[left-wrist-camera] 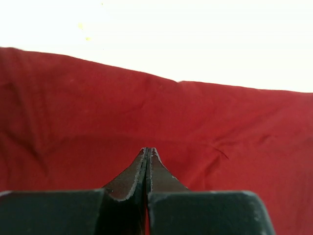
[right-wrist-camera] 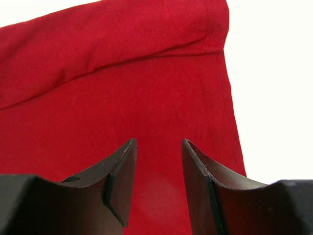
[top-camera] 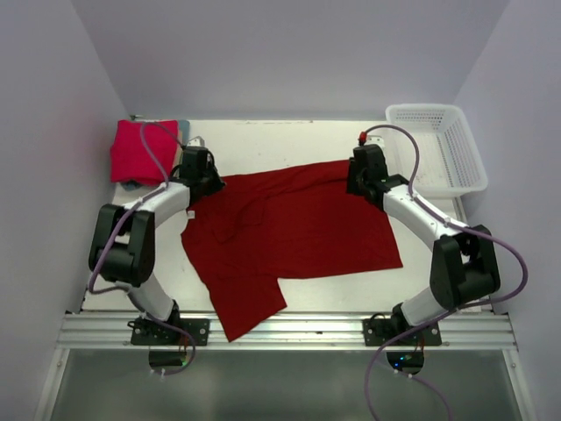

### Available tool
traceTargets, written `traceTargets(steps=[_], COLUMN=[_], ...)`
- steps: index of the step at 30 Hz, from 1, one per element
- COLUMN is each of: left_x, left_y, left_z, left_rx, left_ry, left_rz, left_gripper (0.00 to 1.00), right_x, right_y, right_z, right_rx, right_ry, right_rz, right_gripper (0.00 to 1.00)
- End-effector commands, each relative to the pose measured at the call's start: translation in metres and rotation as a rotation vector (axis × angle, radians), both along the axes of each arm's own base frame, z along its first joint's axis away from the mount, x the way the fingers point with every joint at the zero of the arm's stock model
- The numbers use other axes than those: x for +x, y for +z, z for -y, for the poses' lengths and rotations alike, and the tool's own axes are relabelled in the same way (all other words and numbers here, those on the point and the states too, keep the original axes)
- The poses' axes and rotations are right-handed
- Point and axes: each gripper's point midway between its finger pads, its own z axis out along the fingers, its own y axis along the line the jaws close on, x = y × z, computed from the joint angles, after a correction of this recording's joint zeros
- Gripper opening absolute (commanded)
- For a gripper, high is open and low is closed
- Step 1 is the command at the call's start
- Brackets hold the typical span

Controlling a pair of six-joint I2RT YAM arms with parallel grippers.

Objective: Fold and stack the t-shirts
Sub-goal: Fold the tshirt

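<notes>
A dark crimson t-shirt (top-camera: 289, 232) lies spread and partly rumpled across the middle of the table, one part reaching to the near edge. A folded pinkish-red t-shirt (top-camera: 140, 149) rests at the back left on a blue-grey t-shirt (top-camera: 130, 184), of which only an edge shows. My left gripper (top-camera: 213, 184) (left-wrist-camera: 147, 149) is over the crimson shirt's (left-wrist-camera: 220, 122) far left part, its jaws shut with no cloth seen between the tips. My right gripper (top-camera: 355, 180) (right-wrist-camera: 159, 142) hovers open above the crimson shirt's (right-wrist-camera: 122, 88) far right corner, close to a hem, with nothing between its fingers.
A white mesh basket (top-camera: 438, 145) stands at the back right corner. Bare white table (top-camera: 289, 140) shows behind the crimson shirt and to its right. An aluminium rail (top-camera: 289, 331) runs along the near edge between the arm bases.
</notes>
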Motion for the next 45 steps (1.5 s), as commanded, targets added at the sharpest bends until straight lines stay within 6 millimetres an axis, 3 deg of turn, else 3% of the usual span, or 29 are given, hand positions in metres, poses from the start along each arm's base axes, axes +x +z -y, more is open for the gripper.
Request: traceTargets(steps=[1, 6, 10, 16, 22, 28, 34, 38, 39, 45], left_x=[0.036, 0.026, 0.013, -0.01, -0.028, -0.004, 0.048, 0.08, 0.08, 0.083], left_y=[0.002, -0.04, -0.061, -0.082, -0.085, -0.103, -0.101, -0.094, -0.101, -0.093], left_z=[0.011, -0.007, -0.02, -0.044, -0.049, -0.066, -0.065, -0.059, -0.056, -0.051], left_rx=[-0.056, -0.019, -0.005, 0.072, 0.073, 0.115, 0.095, 0.078, 0.065, 0.048], left_ry=[-0.037, 0.011, 0.042, 0.1, 0.1, 0.106, 0.044, -0.019, -0.037, -0.064], left_rz=[0.057, -0.071, -0.154, -0.245, -0.251, -0.277, -0.211, -0.181, -0.196, -0.174], left_gripper=[0.0, 0.0, 0.0, 0.0, 0.0, 0.0, 0.0, 0.0, 0.0, 0.0], right_x=[0.016, 0.017, 0.016, 0.021, 0.03, 0.048, 0.073, 0.087, 0.089, 0.098], right_y=[0.019, 0.02, 0.015, 0.011, 0.009, 0.009, 0.003, -0.011, -0.012, -0.02], right_z=[-0.003, 0.0, 0.003, 0.012, 0.022, 0.028, 0.03, 0.03, 0.03, 0.029], right_rx=[0.014, 0.002, -0.015, -0.048, -0.064, -0.068, -0.042, -0.009, 0.007, 0.039], right_ry=[-0.032, -0.041, -0.054, -0.106, -0.165, -0.195, -0.205, -0.207, -0.207, -0.212], right_rz=[0.048, 0.057, 0.051, 0.043, 0.038, 0.037, 0.026, -0.014, -0.017, -0.029], right_gripper=[0.47, 0.48, 0.48, 0.49, 0.49, 0.49, 0.44, 0.36, 0.34, 0.29])
